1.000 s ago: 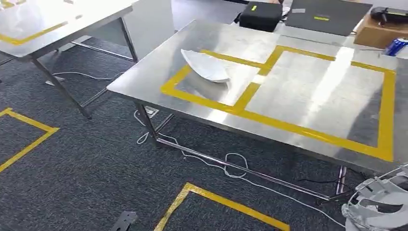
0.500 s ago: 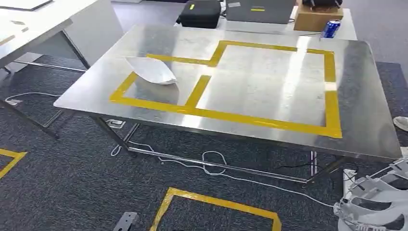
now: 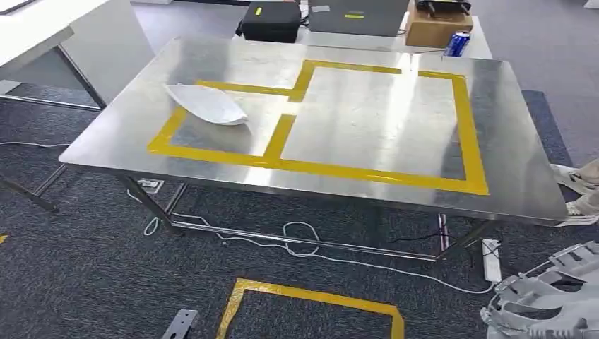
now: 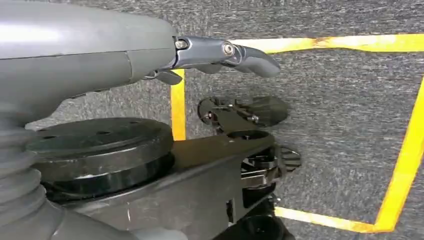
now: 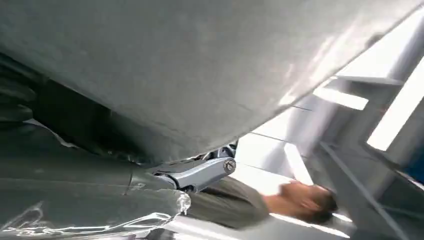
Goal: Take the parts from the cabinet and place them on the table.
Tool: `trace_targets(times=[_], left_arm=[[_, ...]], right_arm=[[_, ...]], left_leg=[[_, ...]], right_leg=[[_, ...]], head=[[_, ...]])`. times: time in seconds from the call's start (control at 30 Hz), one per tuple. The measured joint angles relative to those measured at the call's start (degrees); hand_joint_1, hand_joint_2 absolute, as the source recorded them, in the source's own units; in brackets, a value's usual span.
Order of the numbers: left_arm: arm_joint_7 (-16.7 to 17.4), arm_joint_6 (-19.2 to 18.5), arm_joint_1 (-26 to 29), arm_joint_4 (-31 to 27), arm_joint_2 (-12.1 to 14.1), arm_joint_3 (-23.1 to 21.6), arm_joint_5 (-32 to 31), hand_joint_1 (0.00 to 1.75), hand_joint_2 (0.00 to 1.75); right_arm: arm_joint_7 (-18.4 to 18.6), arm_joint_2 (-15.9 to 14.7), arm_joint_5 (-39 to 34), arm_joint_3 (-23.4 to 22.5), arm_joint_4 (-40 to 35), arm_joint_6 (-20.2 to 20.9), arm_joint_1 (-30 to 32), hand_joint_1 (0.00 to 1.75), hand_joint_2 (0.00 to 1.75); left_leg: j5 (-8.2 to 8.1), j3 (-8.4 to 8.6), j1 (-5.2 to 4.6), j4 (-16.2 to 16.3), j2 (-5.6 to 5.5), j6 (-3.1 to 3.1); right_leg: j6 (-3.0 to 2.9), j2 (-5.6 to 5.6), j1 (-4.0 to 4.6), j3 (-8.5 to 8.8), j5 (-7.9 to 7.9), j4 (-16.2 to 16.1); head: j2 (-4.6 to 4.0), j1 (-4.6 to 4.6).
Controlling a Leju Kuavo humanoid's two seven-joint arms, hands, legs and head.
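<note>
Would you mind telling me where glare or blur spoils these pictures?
Head view: sharp, with a bright streak of glare across the steel table, washing out the yellow tape where it crosses. Left wrist view: sharp. Right wrist view: a large grey part lies close and soft, and the background is smeared and overexposed.

the right robot hand grips a large grey part; the left robot hand hangs empty.

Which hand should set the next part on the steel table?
Right, most likely. The grey part is already at the right hand, low beside the steel table's right front corner. The left hand hangs empty over the taped carpet.
</note>
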Motion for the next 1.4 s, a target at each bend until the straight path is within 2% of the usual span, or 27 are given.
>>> trace_targets(times=[0.07, 0.13, 0.2, 0.3, 0.4, 0.5, 0.67, 0.77, 1.0, 1.17, 1.4], left_arm=[[0.11, -0.33, -0.28, 0.0, 0.0, -0.07, -0.39, 0.0, 1.75], [0.42, -0.57, -0.63, 0.0, 0.0, -0.11, -0.76, 0.0, 1.75], [0.72, -0.7, -0.92, 0.0, 0.0, -0.18, -1.36, 0.0, 1.75], [1.25, -0.79, -1.27, 0.0, -0.07, -0.55, -2.01, 0.0, 1.75], [1.62, -0.83, -1.54, 0.0, -0.13, -0.89, -2.49, 0.0, 1.75], [1.92, -0.96, -1.96, 0.0, -0.31, -1.53, -2.71, 0.0, 1.75], [2.6, -1.16, -2.12, 0.0, -0.44, -2.12, -3.28, 0.0, 1.75], [2.67, -1.22, -2.19, 0.0, -0.55, -2.54, -3.3, 0.0, 1.75], [2.97, -1.35, -2.17, 0.0, -0.57, -2.95, -3.32, 0.0, 1.75], [3.28, -1.79, -2.25, 0.0, -0.55, -3.32, -3.84, 0.0, 1.75], [3.8, -2.19, -2.5, 0.0, -0.5, -4.17, -4.15, 0.0, 1.75]], right_arm=[[1.59, 0.26, 1.9, 3.04, 3.74, -0.96, -3.22, 1.75, 1.75], [3.02, 0.52, 4.16, 5.81, 7.06, -2.6, -6.74, 1.75, 1.75], [4.94, 0.94, 9.49, 10.12, 11.45, -5.56, -10.96, 1.75, 1.75], [7.48, 2.3, 17.95, 16.13, 17.25, -9.07, -16.78, 1.75, 1.75], [9.01, 3.74, 21.42, 19.78, 20.72, -10.25, -20.56, 1.75, 1.75], [10.42, 6.71, 25.18, 25.42, 26.23, -11.8, -25.08, 1.75, 1.75], [11.41, 11.41, 29.41, 31.78, 32.89, -14.31, -31.28, 1.75, 1.75], [11.6, 13.58, 30.14, 34.25, 35.47, -14.69, -33.29, 1.75, 1.75], [11.1, 15.98, 30.97, 36.23, 38.07, -15.06, -34.98, 1.75, 1.75], [10.88, 18.38, 35.06, 38.12, 40.87, -16.87, -36.32, 1.75, 1.75], [12.88, 20.63, 41.26, 41.61, 48.13, -17.0, -39.33, 1.75, 1.75]], left_leg=[[0.15, -0.05, -0.09, 0.03, 0.01, 0.21], [0.27, -0.15, -0.09, 0.04, 0.01, 0.3], [0.36, -0.24, -0.09, 0.04, 0.02, 0.35], [0.65, -0.37, -0.03, 0.01, 0.02, 0.24], [0.82, -0.58, 0.04, -0.04, 0.01, 0.08], [1.09, -0.82, 0.09, -0.05, -0.03, -0.04], [1.24, -1.07, 0.23, -0.06, -0.13, -0.22], [1.26, -1.13, 0.31, -0.06, -0.17, -0.26], [1.27, -1.27, 0.33, -0.06, -0.34, -0.28], [1.27, -1.28, 0.33, -0.06, -0.33, -0.28], [1.34, -1.3, 0.4, -0.06, -0.34, -0.38]], right_leg=[[0.35, 0.02, -0.12, -0.14, 0.22, -0.06], [0.45, -0.03, -0.13, -0.19, 0.3, -0.07], [0.6, -0.04, -0.14, -0.25, 0.41, -0.06], [0.65, -0.04, -0.12, -0.53, 0.61, -0.01], [0.57, -0.04, -0.1, -0.77, 0.72, 0.09], [0.41, -0.14, -0.07, -1.03, 0.85, 0.19], [0.23, -0.28, 0.05, -1.37, 0.96, 0.32], [0.2, -0.36, 0.12, -1.42, 0.96, 0.32], [0.19, -0.48, 0.14, -1.47, 0.96, 0.31], [0.19, -0.47, 0.14, -1.51, 0.96, 0.31], [0.13, -0.49, 0.21, -1.56, 1.0, 0.32]], head=[[0.0, -0.04], [0.0, -0.04], [0.0, -0.04], [0.0, -0.07], [0.02, -0.07], [0.02, -0.09], [0.02, -0.09], [0.02, -0.09], [0.02, -0.07], [0.02, -0.07], [0.02, -0.09]])
